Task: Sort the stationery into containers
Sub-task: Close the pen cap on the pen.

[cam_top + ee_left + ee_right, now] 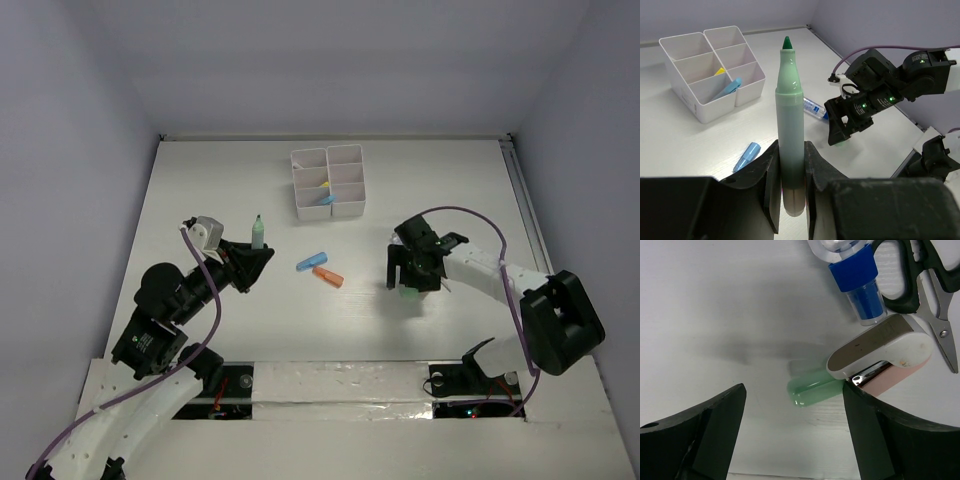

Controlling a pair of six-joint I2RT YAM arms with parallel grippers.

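My left gripper (790, 152) is shut on a pale-green marker (789, 105) and holds it upright above the table, left of centre (258, 233). The white six-compartment organizer (345, 152) stands at the back, with a blue item (728, 87) and a yellow one (720, 71) inside. A blue marker (310, 263) and an orange one (328, 277) lie mid-table. My right gripper (793, 392) hangs open over a small pale-green piece (812, 389) lying between its jaws. This piece touches a white-and-pink item (880, 352). Beyond them lie a blue-capped tube (856, 277) and black-handled scissors (920, 285).
The right arm (880, 95) shows across the table in the left wrist view, with the blue-labelled tube (814, 106) lying just left of its gripper. A raised rail (525, 210) runs along the table's right edge, and grey walls stand at the back and sides.
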